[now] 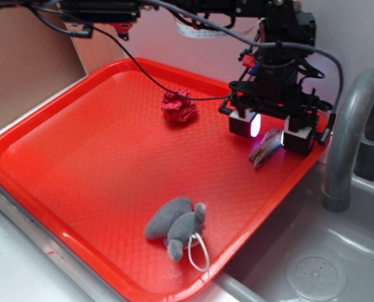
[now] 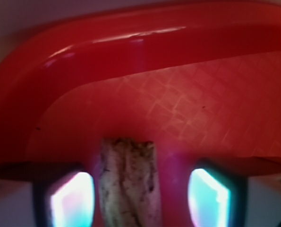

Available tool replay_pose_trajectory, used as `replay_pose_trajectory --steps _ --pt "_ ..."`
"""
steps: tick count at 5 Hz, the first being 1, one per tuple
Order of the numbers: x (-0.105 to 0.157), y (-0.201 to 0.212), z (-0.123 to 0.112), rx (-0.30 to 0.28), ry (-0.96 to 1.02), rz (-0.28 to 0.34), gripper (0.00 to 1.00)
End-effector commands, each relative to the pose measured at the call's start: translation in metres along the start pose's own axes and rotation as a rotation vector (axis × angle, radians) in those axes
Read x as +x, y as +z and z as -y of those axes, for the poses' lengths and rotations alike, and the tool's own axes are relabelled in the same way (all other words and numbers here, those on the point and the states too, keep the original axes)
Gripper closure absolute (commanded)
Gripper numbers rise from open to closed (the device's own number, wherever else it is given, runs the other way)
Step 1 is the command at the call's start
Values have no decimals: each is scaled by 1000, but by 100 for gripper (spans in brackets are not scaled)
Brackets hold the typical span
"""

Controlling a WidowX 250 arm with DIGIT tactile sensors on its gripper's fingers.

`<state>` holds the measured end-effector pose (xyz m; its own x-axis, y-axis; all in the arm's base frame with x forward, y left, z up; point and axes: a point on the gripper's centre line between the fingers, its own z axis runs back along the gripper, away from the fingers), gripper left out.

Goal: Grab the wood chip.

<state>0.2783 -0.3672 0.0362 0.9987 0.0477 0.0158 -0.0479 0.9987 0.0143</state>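
- The gripper [image 1: 272,133] is spread wide, low over the red tray's [image 1: 86,157] far right corner.
- The wood chip [image 1: 266,148] lies on the tray between its fingers [image 2: 72,201], touching neither.

**Two views, one corner of the tray**

The exterior camera looks down at a slant from in front, set back enough to take in the whole red tray [image 1: 80,157] and a sink edge. The wrist camera sits low between the fingers, very near, facing the tray's curved rim [image 2: 131,52]. Both share the wood chip [image 1: 266,148] [image 2: 129,184] and that corner.
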Motion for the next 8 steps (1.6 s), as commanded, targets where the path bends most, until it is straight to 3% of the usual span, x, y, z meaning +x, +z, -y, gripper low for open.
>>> replay_pose_trajectory --steps 1,2,3,4,5,6,7,8 --pt "-38 23 31 -14 -115 54 100" --pt "-41 31 21 -43 -147 56 100" --pt "-39 62 -7 -85 -204 109 100" --pt "-40 102 -40 -173 -266 190 100" --pt "-47 138 -76 -171 -331 241 100" --pt "-56 167 -114 -162 -317 267 100" --pt "-66 195 -158 -118 -249 333 100" --pt "-77 217 -205 -117 -214 349 100"
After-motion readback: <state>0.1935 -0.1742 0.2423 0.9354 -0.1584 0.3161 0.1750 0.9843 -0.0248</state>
